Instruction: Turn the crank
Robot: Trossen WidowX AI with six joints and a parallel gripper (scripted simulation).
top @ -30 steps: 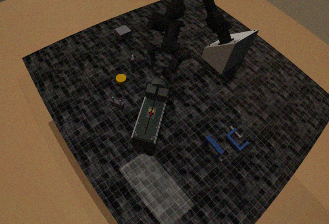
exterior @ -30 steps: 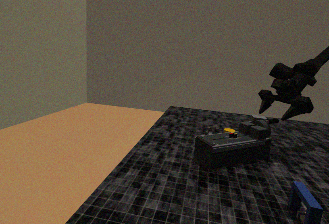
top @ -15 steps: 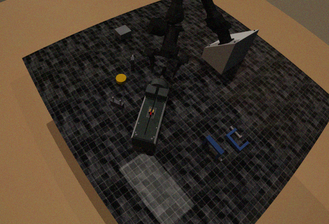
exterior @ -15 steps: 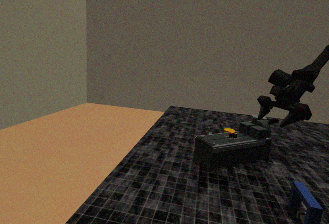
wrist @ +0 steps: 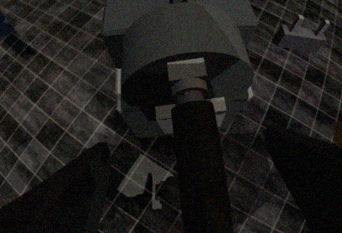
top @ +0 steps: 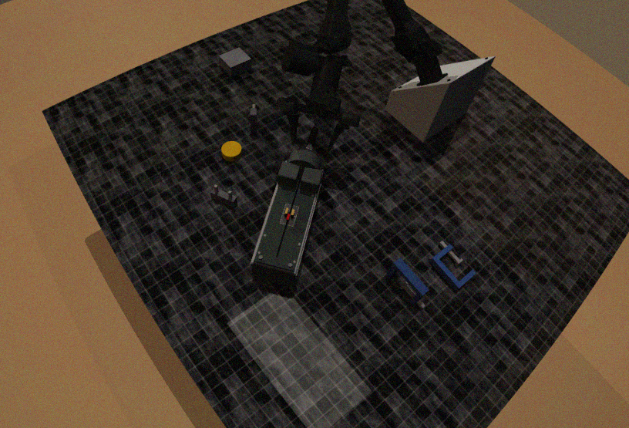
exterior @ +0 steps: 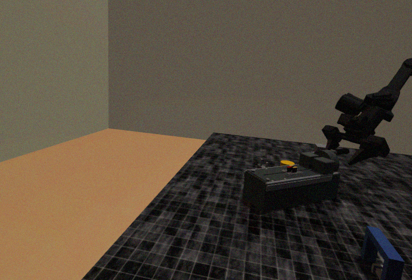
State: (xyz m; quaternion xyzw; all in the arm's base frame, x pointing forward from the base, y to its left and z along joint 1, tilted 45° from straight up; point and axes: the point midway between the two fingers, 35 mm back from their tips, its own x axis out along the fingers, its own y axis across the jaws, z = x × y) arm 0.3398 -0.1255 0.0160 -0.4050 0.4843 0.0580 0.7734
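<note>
The machine (top: 277, 253) (exterior: 286, 185) is a long dark box lying on the checkered mat. On its top slide, the red pointer (top: 287, 216) (exterior: 294, 168) sits next to the two brass marks (top: 290, 208), slightly past them on the side away from the crank. The rounded crank housing (top: 304, 157) (exterior: 327, 155) (wrist: 184, 46) is at the far end. The dark handle (wrist: 198, 174) (exterior: 341, 151) sticks out from it. My gripper (top: 314, 136) (exterior: 341, 154) (wrist: 190, 148) is open, with one finger on each side of the handle and not touching it.
A yellow disc (top: 230, 150) (exterior: 287, 162), a small grey bracket (top: 223, 194) (wrist: 302, 34) and a peg (top: 253, 110) lie left of the machine. A grey cube (top: 235, 58) is at the back. The white wedge base (top: 442, 98) stands to the right. Blue brackets (top: 410, 276) (top: 453, 268) (exterior: 382, 253) lie at the front right.
</note>
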